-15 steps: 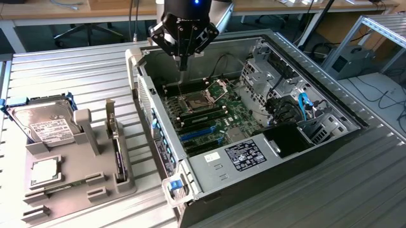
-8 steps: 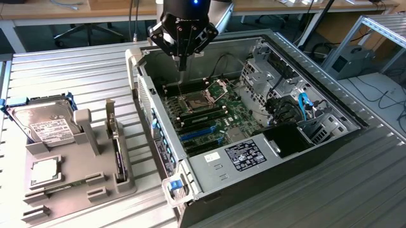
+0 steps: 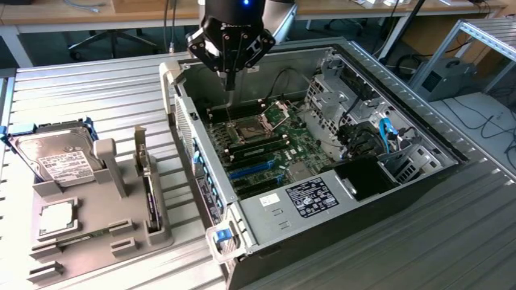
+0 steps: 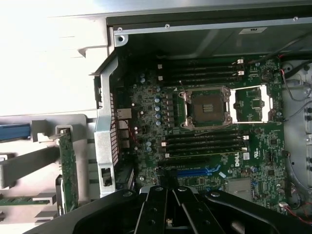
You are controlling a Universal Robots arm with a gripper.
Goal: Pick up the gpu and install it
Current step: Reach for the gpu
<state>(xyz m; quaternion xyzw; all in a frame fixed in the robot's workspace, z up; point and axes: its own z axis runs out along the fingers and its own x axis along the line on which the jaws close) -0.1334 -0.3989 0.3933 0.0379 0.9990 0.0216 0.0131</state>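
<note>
So, status check: my jaws point(image 3: 229, 84) hang over the open computer case point(image 3: 187, 130), in the upper middle of the exterior view. They're above the far end of the motherboard point(image 3: 270, 151), near the processor socket point(image 3: 250, 128). They look pressed together with nothing between them.

The gpu point(image 3: 147, 181) isn't picked up yet. It's standing on its long edge in a slot of the grey rack point(image 3: 89, 208) on the exterior view's left, metal bracket end up toward the far side. I'd guess it's parked upright so its thin top edge is free to pinch from above. From my wrist camera I see it point(image 4: 68, 170) edge-on, just outside the case's back wall. The hard drive point(image 3: 57, 158) sits well apart, in the rack's far left corner.

Room-wise, the case lies on its side with the lid off, so the board is open from straight above. The blue slots point(image 3: 251, 172) sit low in the frame with bare board around them. The tall back wall stands between the rack and the board. The drive cage and cables point(image 3: 385, 134) crowd the right side, and the power supply point(image 3: 310, 196) boxes in the near end. The desk point(image 3: 96, 90) above the rack is bare slats.
</note>
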